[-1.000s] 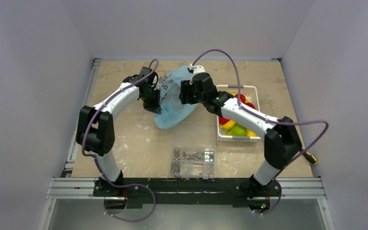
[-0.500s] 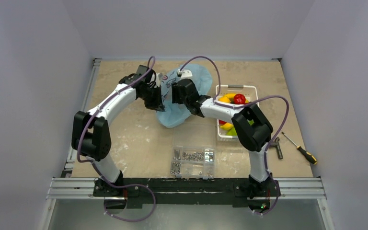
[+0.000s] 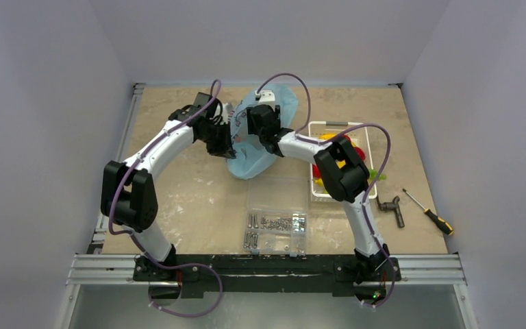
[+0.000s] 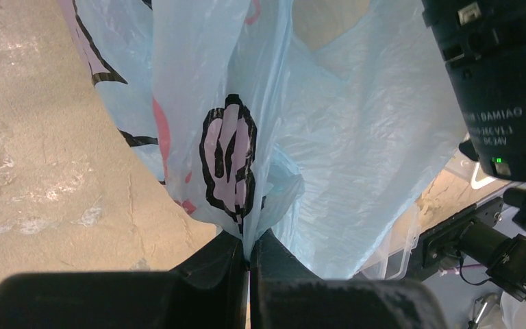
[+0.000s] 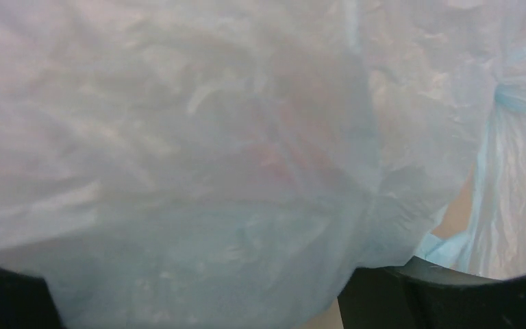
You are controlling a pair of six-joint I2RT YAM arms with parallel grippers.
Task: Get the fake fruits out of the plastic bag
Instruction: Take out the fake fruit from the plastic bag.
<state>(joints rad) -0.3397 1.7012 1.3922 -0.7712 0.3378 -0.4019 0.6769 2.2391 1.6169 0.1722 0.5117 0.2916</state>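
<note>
- The thin, crinkly, translucent light-blue plastic bag (image 3: 255, 163) lies in a soft heap on the mottled beige table (image 3: 178, 192), toward 12 o'clock from the table's middle.
- Its film is creased and glossy, printed with a pink, black-outlined cartoon shape (image 4: 227, 161).
- The left gripper (image 4: 248, 259), of matte black plastic, has its jaws pressed together on a gathered fold of the bag, at the bag's 9 o'clock edge.
- The right gripper (image 3: 245, 130) is pushed in among the bag's folds from 3 o'clock. Its dark fingers (image 5: 445, 298) stand apart, with milky, wrinkled film billowing between them.
- A faint reddish tint shows through that film; what it is cannot be told.
- The small glossy fake fruits (image 3: 360, 153) in view, red, yellow and green, sit in the white rectangular basket (image 3: 335, 124) at 3 o'clock of the bag, partly hidden by the right arm.
- A clear plastic compartment box (image 3: 277, 205) of silver screws lies at 6 o'clock of the bag.
</note>
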